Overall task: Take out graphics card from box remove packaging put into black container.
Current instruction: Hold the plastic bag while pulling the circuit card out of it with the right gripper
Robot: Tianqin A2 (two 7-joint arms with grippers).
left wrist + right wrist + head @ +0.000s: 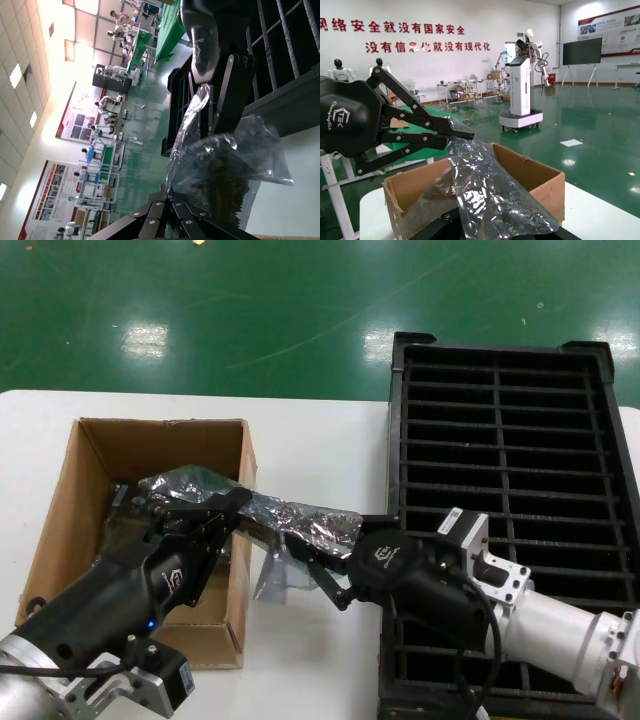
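Stretching across the gap between the two arms, above the right wall of the box (150, 530): the packaging (300, 520), a crinkly translucent bag with the graphics card (225, 185) showing only as a dark shape inside it. Sagging slightly in the middle, one end over the box interior, the other end reaching toward the black container (510, 490).

Pinching the bag's end over the box: the left hand (235, 505), fingers pressed together on the plastic, arm coming up from the lower left across the box's near wall. Closing on the opposite end, over the strip of worktop (310, 640) between box and crate: the right hand (305, 545), thin black fingers still closing on the film, as the right wrist view also shows (452, 132). Extending from the lower right over the crate's near rows: the right arm.

Sitting open-topped on the left of the white worktop: the brown cardboard box. Lying on the right, partly over the worktop's far edge: the long black crate, split into two columns of narrow slotted rows.

Spreading beyond the worktop: green floor (250, 310).
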